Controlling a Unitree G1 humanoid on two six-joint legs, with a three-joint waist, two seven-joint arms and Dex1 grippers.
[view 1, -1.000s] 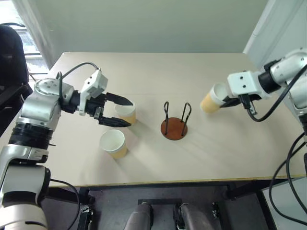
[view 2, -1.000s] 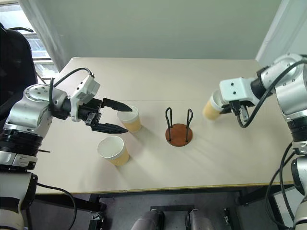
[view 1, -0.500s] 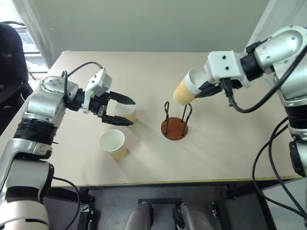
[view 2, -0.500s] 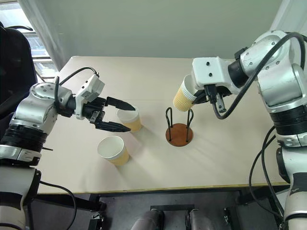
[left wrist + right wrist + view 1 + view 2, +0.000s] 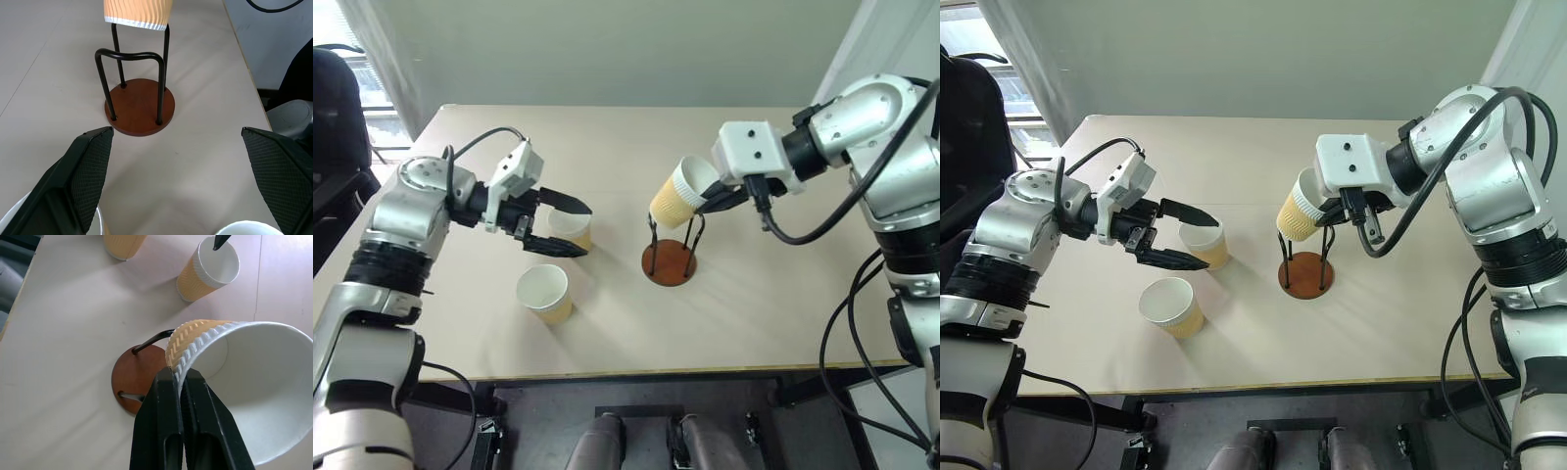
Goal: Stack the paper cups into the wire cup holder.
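Head view: I see my right gripper (image 5: 708, 204) pinching a tilted cup (image 5: 674, 193) by its rim above the holder (image 5: 669, 262). Left gripper (image 5: 570, 227) gapes around the far table cup (image 5: 571, 229). Right wrist: fingers (image 5: 168, 396) clamp the rim, holder below.

Both arms wore rounded silver-grey metal shells over black joints, with loose black cables looping outside. White boxy wrist housings — dotted with small dark screws — carried each black two-fingered tool (image 5: 551, 224), fingers tapered and finely textured.
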